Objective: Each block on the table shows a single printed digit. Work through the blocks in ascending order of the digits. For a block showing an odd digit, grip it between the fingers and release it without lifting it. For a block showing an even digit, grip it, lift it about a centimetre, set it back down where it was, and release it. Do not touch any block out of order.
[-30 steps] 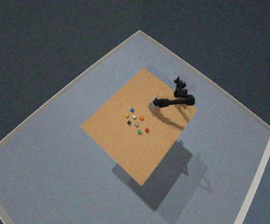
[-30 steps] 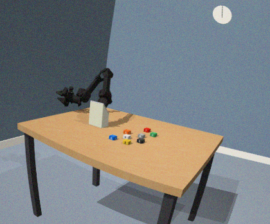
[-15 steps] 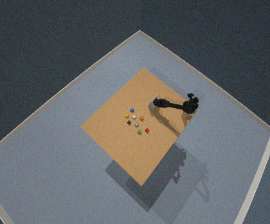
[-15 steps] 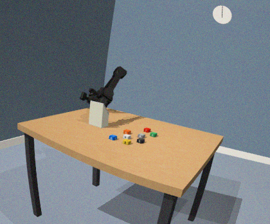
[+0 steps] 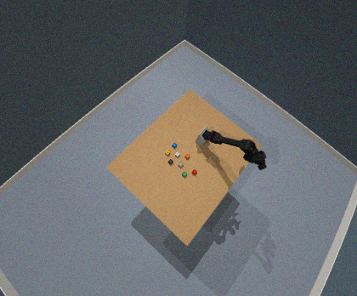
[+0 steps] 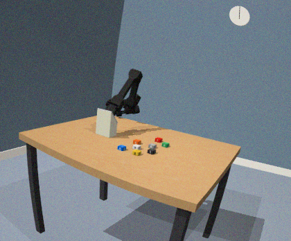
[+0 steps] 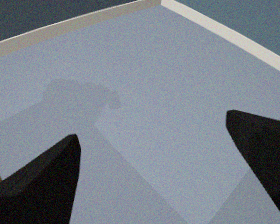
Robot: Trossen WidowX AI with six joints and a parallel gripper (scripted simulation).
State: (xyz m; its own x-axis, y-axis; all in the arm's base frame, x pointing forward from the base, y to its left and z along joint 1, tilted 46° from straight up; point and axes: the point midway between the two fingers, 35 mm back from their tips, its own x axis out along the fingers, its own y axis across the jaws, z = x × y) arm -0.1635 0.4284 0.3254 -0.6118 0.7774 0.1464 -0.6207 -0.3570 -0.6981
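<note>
Just small, bright, multicoloured blocks (image 5: 177,154) (image 6: 136,147).

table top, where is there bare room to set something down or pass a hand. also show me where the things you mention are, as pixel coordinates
In the top view, there is room between the green block (image 5: 184,174) (image 6: 165,145) and the bottom corner, and between the yellow block (image 5: 167,152) (image 6: 136,152) and the left corner. It is crowded around the white block (image 5: 177,154) (image 6: 136,147).

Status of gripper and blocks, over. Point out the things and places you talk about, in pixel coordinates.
Gripper (image 5: 262,163) (image 6: 137,110) (image 7: 153,130) open, empty, away from blocks. Eight blocks on table (image 5: 151,187) (image 6: 89,152), digits unreadable. Pale upright block-like stand (image 5: 201,138) (image 6: 105,123) near arm.
</note>
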